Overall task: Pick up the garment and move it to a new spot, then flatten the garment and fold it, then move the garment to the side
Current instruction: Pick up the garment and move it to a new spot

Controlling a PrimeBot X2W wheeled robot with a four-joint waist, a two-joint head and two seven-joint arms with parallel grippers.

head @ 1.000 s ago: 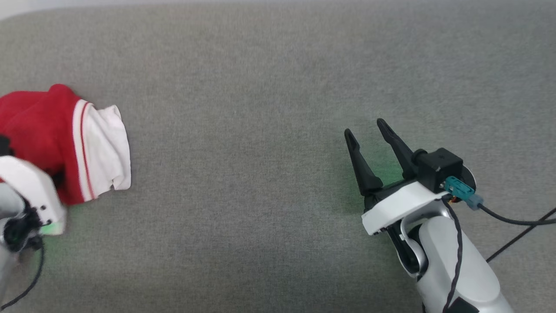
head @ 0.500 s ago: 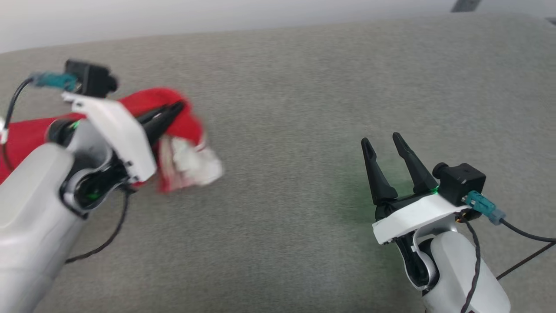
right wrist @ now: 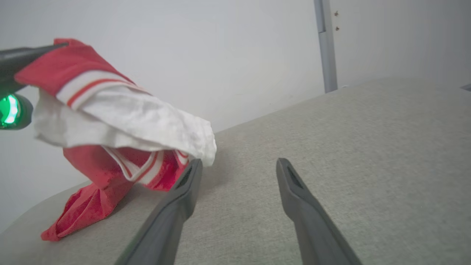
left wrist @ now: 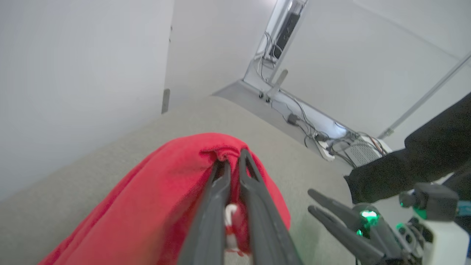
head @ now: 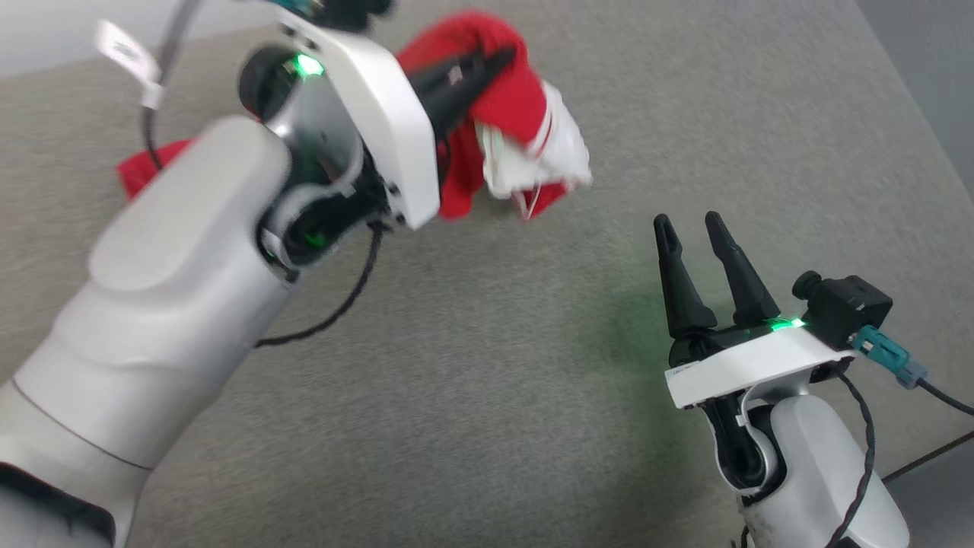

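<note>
The garment point(head: 502, 99) is a red shirt with white sleeve panels and striped trim. It hangs lifted above the grey surface, with its tail point(head: 141, 169) trailing down to the left. My left gripper point(head: 502, 59) is shut on a bunched fold of red fabric at the top. The left wrist view shows the two fingers pinched together on the garment point(left wrist: 176, 184). From the right wrist, the garment point(right wrist: 121, 121) hangs at the left with its lower end on the surface. My right gripper point(head: 689, 221) stands open at the lower right, apart from the garment, nothing between its fingers.
A wide grey fabric-covered surface point(head: 487, 365) spreads under both arms, and its right edge point(head: 924, 114) runs along the upper right. Cables and a power strip point(left wrist: 327, 147) lie on the floor beyond it. A dark trouser leg shows at the right of the left wrist view.
My left gripper has lifted the garment from the far left and carried it up and to the right. The head camera has also shifted. The right gripper stays open.
</note>
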